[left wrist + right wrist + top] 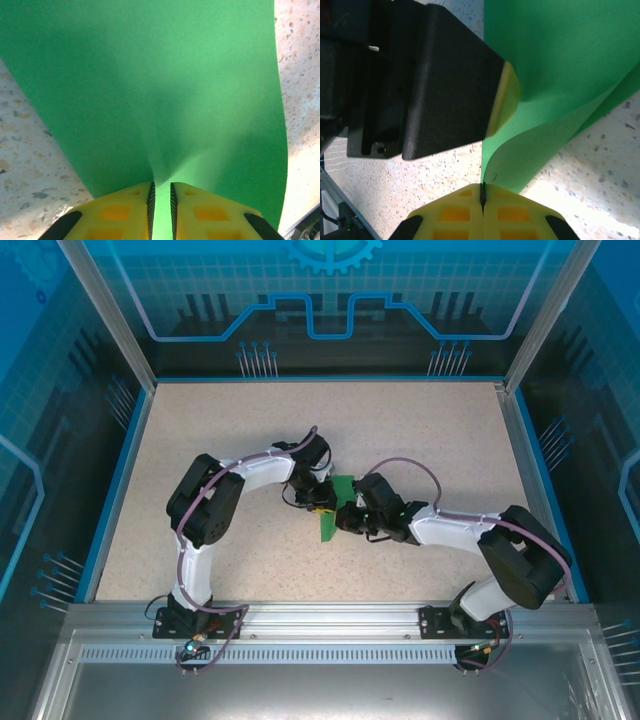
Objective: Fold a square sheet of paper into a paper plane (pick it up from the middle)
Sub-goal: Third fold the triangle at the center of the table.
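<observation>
Yellow-tipped left pincer (161, 200) and right pincer (483, 196) — the left opening, the right tight on the square sheet of paper (165, 85), jaws nearly together

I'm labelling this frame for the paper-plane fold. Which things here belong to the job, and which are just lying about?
Part of the job:
green sheet of paper
left gripper, jaws opening on the sheet
right gripper, jaws shut on the sheet

Just there:
speckled table
aluminium rail
blue enclosure panels
</observation>
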{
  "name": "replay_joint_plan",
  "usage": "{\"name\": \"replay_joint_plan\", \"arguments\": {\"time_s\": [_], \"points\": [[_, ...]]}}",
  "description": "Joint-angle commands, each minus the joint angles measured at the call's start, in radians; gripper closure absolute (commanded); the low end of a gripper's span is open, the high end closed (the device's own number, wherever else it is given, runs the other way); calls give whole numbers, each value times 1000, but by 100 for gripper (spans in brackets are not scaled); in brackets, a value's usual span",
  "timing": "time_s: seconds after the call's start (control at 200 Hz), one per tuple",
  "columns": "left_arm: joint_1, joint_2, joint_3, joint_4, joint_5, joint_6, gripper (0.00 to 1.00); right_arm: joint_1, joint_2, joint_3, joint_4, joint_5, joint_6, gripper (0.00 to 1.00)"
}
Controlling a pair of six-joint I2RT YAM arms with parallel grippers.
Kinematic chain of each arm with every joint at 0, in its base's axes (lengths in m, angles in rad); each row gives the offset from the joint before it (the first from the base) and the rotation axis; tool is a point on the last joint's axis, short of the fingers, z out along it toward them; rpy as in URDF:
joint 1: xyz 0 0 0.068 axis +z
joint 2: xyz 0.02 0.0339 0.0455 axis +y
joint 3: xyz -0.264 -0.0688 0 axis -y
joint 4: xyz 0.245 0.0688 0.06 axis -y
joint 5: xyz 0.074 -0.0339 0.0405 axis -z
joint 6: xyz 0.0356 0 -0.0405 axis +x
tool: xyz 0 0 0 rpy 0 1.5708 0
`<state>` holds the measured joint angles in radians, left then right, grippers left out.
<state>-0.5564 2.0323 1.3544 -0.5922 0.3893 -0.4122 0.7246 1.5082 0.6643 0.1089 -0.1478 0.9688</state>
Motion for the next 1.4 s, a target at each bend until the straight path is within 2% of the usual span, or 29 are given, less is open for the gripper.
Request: {"name": "replay_joint_plan", "arguments": {"time_s": [0.0, 0.53, 0.965, 1.2, 1.396], "points": [[2, -20, 29, -38, 33, 10, 81, -13, 39, 31, 45, -24, 5, 96], [45, -60, 69, -71, -47, 56, 76, -24, 130, 80, 33, -44, -18, 97], [57, 19, 107, -49, -50, 62, 82, -28, 140, 80, 43, -45, -14, 96], [67, 50, 106, -50, -116, 72, 83, -28, 145, 89, 48, -48, -10, 96], [68, 73, 112, -49, -117, 78, 84, -31, 153, 93, 53, -45, 0, 96]]}}
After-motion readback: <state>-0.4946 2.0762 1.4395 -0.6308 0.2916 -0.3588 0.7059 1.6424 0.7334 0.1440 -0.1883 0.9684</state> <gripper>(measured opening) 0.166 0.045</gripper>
